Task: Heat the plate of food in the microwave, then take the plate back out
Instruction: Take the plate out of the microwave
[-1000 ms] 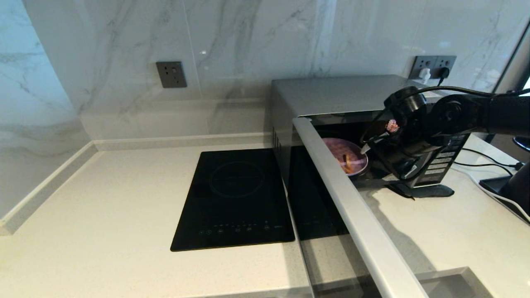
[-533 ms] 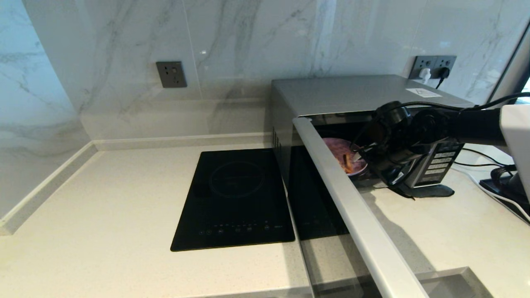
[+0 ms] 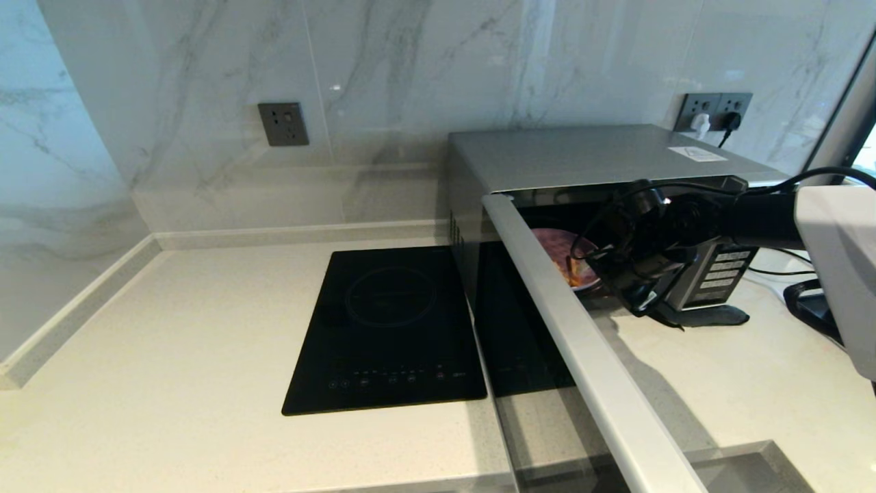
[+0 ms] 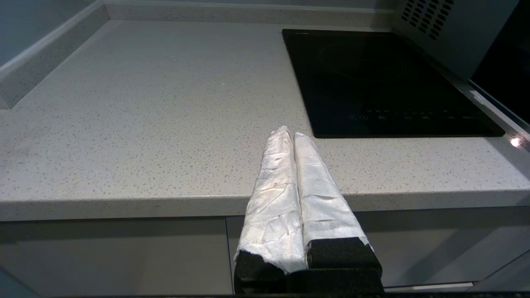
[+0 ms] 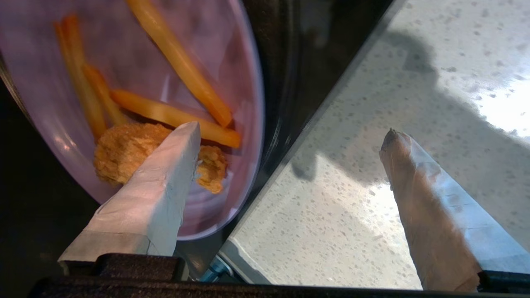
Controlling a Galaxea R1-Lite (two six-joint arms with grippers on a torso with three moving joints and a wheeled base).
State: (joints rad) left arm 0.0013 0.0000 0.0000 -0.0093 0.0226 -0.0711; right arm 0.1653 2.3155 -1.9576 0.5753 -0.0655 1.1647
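One microwave stands at the back of the desk toward its right side, door swung wide open toward the front edge. Inside its cavity lies one plate of food, holding four orange fries and one breaded chicken piece. The right pincer reaches into the opening with its two taped fingers spread apart, one above the plate's inside, the other outside the rim over the desk. The left pincer hangs off the front edge, fingers pressed together, empty. One black induction hob lies just beside the microwave. No writing is legible.
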